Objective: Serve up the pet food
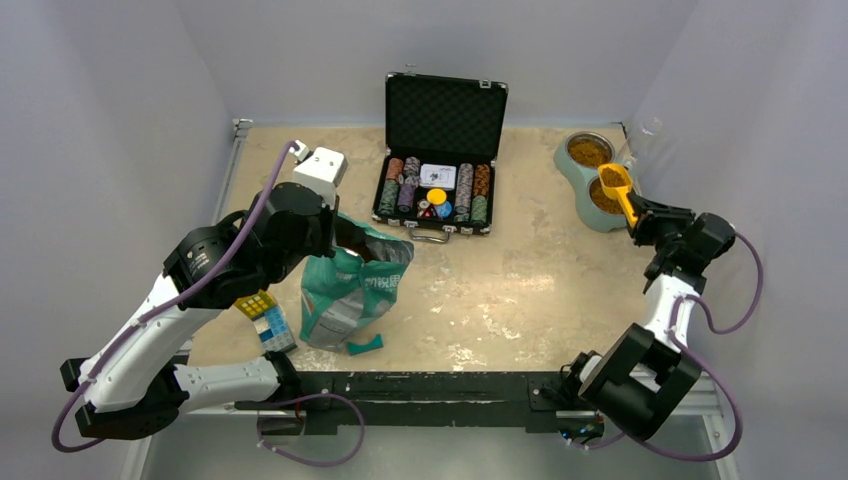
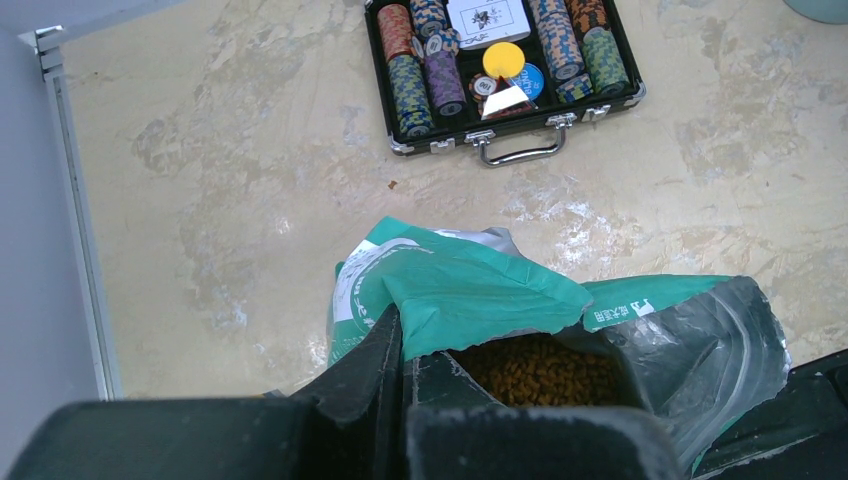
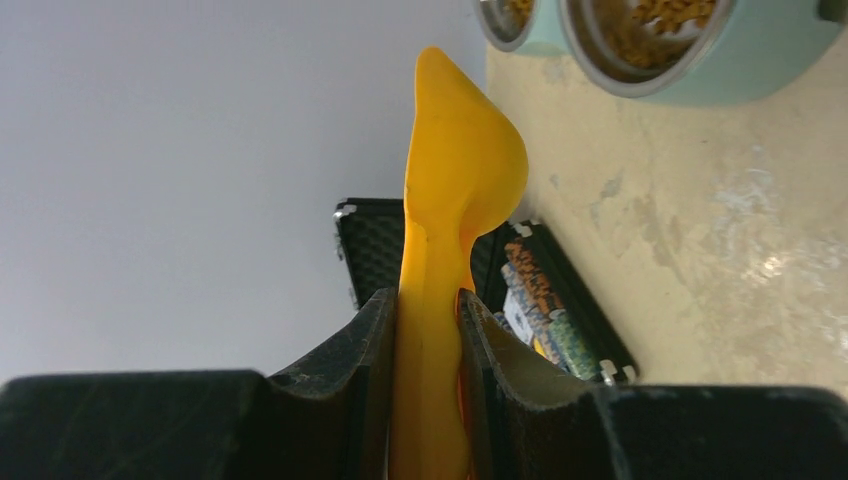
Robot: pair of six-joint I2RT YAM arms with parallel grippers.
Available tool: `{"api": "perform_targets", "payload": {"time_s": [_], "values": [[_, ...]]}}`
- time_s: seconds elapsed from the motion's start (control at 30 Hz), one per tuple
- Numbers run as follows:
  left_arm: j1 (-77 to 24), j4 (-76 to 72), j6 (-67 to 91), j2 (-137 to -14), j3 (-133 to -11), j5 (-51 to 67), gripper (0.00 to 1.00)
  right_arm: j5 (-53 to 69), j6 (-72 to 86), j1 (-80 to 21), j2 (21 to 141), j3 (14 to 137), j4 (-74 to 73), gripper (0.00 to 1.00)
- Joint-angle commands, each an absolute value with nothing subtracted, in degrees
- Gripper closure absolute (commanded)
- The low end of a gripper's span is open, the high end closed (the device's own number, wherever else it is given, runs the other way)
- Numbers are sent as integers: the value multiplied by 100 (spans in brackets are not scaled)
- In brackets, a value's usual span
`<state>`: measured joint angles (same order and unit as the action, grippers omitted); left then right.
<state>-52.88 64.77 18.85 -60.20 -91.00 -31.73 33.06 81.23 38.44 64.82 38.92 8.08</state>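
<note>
The teal-green bag (image 1: 345, 290) stands at the front left with its mouth open, and brown pet food (image 2: 540, 370) shows inside. My left gripper (image 2: 403, 345) is shut on the bag's torn top flap (image 2: 470, 290), holding it up. My right gripper (image 1: 640, 220) is shut on the handle of a yellow scoop (image 1: 615, 185). The scoop's bowl carries kibble and hangs over the near dish of the pale-green double bowl (image 1: 562, 165) at the back right. Both dishes hold kibble. In the right wrist view the scoop (image 3: 455, 180) shows from below, with the bowl rim (image 3: 640, 85) above it.
An open black case of poker chips (image 1: 440, 190) sits at the back centre. A small colourful box (image 1: 265, 318) lies by the bag's left side, and a teal scrap (image 1: 365, 346) in front of it. Grey walls close in on the left, back and right.
</note>
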Motion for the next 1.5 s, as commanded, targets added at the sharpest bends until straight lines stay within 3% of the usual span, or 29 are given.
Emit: {"api": "perform_targets", "payload": {"time_s": [0.0, 0.93, 1.47], "values": [[-5265, 5621, 1784, -5862, -9211, -3376, 100, 3368, 7477, 4075, 6562, 4282, 99, 100], [-5265, 5212, 1907, -5843, -8949, -3377, 100, 1956, 5098, 4084, 8595, 7887, -3486, 100], [-5265, 5476, 2044, -5830, -9123, -3361, 100, 351, 3632, 2792, 9347, 9880, -4643, 100]]}}
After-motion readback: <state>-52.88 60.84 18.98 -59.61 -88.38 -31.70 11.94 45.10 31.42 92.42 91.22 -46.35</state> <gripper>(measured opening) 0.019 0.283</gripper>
